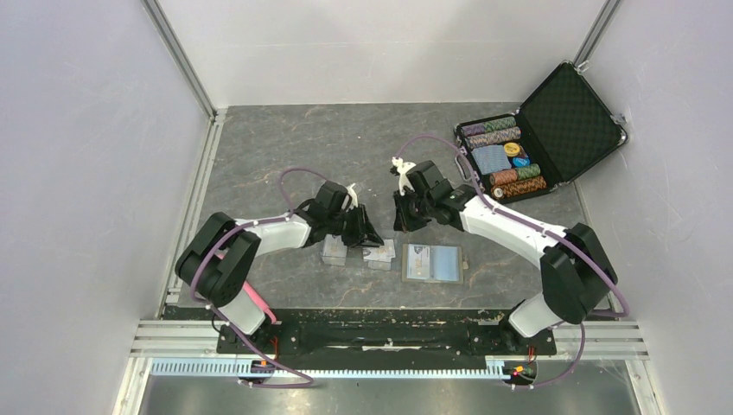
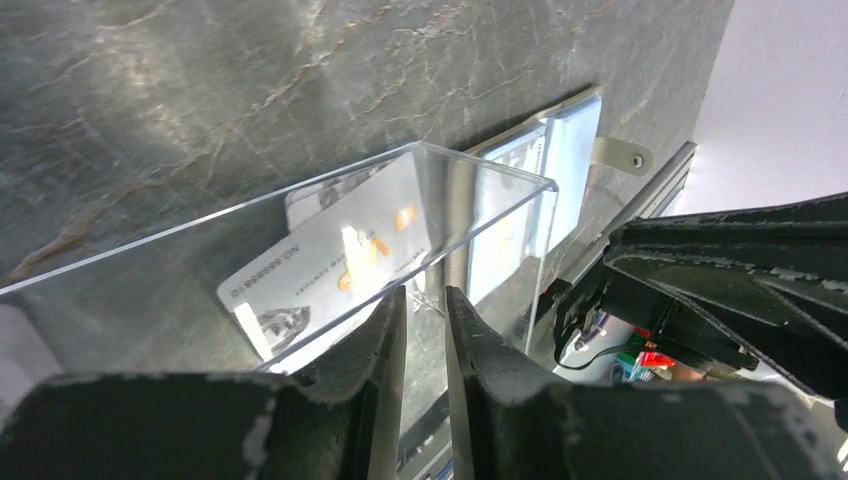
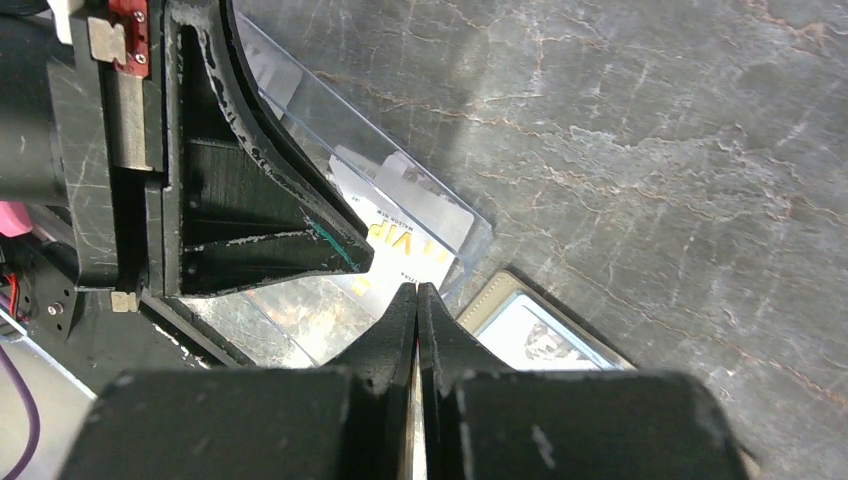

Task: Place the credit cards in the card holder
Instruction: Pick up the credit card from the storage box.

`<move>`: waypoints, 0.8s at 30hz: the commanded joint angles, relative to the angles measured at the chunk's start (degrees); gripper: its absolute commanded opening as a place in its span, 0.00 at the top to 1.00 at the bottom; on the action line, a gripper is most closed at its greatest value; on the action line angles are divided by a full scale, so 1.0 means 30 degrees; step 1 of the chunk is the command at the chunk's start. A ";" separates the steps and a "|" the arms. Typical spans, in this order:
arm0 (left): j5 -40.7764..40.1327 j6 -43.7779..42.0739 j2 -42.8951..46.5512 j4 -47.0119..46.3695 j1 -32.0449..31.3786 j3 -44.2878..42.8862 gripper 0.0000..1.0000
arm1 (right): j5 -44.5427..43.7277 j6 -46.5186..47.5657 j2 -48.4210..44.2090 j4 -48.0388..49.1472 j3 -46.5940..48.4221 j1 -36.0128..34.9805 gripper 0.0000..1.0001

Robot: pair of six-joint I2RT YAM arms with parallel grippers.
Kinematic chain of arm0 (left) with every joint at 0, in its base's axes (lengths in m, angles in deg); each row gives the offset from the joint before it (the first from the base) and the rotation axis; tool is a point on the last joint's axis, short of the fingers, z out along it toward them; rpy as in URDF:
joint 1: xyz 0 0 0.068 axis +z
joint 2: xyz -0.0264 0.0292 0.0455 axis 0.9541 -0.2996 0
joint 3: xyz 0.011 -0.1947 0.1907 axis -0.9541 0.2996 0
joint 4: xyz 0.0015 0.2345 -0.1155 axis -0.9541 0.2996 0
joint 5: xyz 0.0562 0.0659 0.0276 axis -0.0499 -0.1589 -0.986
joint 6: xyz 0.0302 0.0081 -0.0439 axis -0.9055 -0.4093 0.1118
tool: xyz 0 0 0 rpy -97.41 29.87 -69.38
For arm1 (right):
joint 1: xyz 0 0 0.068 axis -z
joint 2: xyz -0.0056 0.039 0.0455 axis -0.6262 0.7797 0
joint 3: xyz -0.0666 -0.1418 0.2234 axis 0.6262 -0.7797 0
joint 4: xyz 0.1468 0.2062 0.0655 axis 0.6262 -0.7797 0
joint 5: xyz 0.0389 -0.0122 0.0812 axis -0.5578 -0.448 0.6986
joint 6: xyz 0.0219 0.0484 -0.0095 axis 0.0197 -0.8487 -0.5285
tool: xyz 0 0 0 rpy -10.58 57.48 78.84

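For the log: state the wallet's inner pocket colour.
Pale blue inner pockets of the card holder; top external view.

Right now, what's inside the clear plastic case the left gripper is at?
A whitish credit card with gold marks lies inside the clear case. The card's near end is in plain view, clear of the left gripper.

Even, bright overhead light is flooding the table (image 1: 346, 156), casting only soft shadows. Glare is streaking the clear case (image 2: 430, 200), while near fingers (image 3: 400, 330) are blurring.

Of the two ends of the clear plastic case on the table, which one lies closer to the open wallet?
The right end, the one just left of the wallet. The other end lies further left.
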 commanded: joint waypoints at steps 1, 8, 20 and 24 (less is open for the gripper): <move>0.0288 0.0549 -0.0169 -0.0752 -0.0263 -0.0764 0.73 | 0.0164 -0.0004 -0.1066 -0.0656 0.0697 0.0416 1.00; -0.4721 -0.1470 0.1392 0.6152 -0.0262 -0.1976 0.64 | -0.0006 0.0369 -0.1343 -0.0993 0.0302 0.0491 1.00; -0.4821 -0.1218 -0.0072 0.6328 -0.0255 -0.1210 0.54 | -0.0607 0.0077 -0.1025 -0.1498 -0.0912 0.0885 1.00; -0.3919 -0.0978 -0.0564 0.4640 -0.0292 -0.0937 0.55 | 0.0344 -0.0266 -0.0900 -0.0791 -0.1627 0.1029 0.96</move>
